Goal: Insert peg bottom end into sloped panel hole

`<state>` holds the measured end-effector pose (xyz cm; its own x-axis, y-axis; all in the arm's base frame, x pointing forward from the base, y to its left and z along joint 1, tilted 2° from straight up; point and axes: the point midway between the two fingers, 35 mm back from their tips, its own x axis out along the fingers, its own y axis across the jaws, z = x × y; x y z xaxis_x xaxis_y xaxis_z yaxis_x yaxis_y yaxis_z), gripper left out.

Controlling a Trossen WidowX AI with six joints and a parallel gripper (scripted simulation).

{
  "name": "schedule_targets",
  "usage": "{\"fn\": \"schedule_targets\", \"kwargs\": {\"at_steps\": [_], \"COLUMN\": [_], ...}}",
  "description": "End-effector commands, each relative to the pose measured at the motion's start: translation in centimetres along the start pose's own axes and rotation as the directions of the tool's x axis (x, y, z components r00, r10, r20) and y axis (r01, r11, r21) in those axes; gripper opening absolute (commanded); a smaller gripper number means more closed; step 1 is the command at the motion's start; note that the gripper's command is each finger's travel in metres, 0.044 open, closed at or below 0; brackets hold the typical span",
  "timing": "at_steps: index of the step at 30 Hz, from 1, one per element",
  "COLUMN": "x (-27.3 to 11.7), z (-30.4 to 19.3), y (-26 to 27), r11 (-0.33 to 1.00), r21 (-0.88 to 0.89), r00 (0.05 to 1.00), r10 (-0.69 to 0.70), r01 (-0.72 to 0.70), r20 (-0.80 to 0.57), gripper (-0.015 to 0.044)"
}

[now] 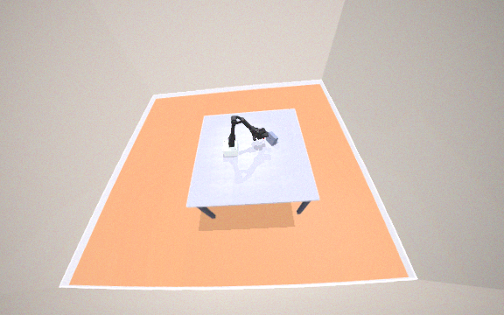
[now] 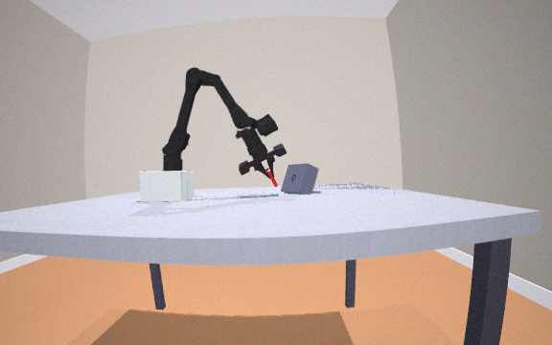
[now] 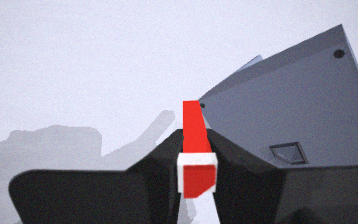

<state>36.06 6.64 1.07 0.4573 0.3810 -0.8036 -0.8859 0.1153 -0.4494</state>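
Note:
My gripper [image 2: 269,173] [image 3: 193,136] is shut on the red peg [image 2: 273,180] [image 3: 194,122], which has a white band near its top end and a flat-sided, cut-corner end face. The peg is held above the table, tilted, its bottom end pointing down toward the panel side. The grey-blue sloped panel block [image 1: 272,138] [image 2: 302,178] [image 3: 300,105] stands just beyond the peg, apart from it in the exterior view. Its hole [image 2: 293,178] [image 3: 289,153] is a dark-rimmed, angular opening, right of the peg in the wrist view. In the top view the peg is mostly hidden.
The white table [image 1: 252,188] [image 2: 257,220] carries the arm's white base block [image 1: 230,153] [image 2: 161,186] at the left. Small dark dots mark the panel face near its corners. The arm's shadow lies on the table.

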Motion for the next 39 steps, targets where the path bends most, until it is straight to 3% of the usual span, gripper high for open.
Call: {"fn": "schedule_targets", "kwargs": {"at_steps": [1,39], "x": [0.0,-1.4], "z": [-0.4,-3.6], "y": [0.1,-0.2], "r11": [0.998,0.884], "r21": [0.054,0.436], "r00": [1.0,0.967], "r10": [-0.022,-0.234], "r01": [0.021,0.166], "r20": [0.018,0.105], "gripper": [0.0,0.0]}}
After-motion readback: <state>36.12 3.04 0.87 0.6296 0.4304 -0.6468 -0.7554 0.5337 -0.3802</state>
